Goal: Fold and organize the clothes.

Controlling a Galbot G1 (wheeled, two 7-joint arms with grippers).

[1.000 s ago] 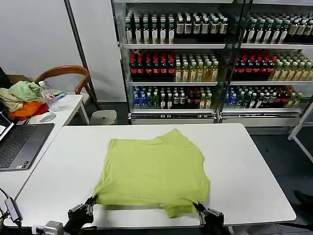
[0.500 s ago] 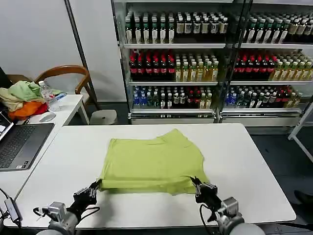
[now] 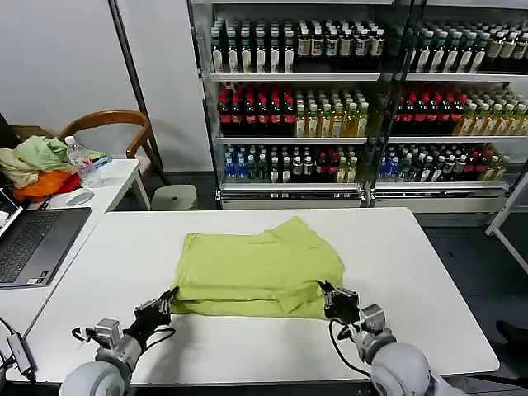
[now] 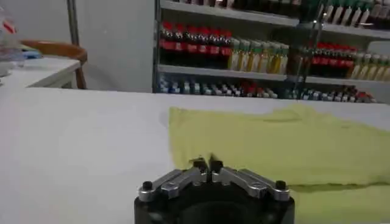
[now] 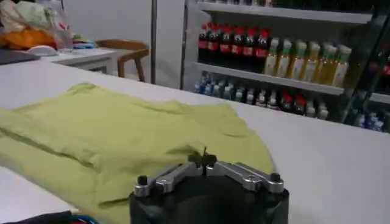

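Note:
The clothes, a lime T-shirt (image 3: pixel 260 268), lie on the white table (image 3: pixel 412 264) with the near hem lifted and carried back over the body. My left gripper (image 3: pixel 167 299) is shut on the hem's near left corner. My right gripper (image 3: pixel 327 295) is shut on the hem's near right corner. In the left wrist view the gripper (image 4: pixel 208 165) pinches the T-shirt (image 4: pixel 274 143) edge. Over in the right wrist view the gripper (image 5: pixel 203 159) holds the T-shirt (image 5: pixel 109 131) fold the same way.
A side table at the left holds a laptop (image 3: pixel 33 243), a water bottle (image 3: pixel 80 161) and a heap of pale green and orange cloth (image 3: pixel 37 169). A wooden chair (image 3: pixel 111 124) and drink shelves (image 3: pixel 355 99) stand behind.
Both grippers have moved away from the near table edge, carrying the shirt's near hem back over the body. The visible shirt area has grown shorter front to back.

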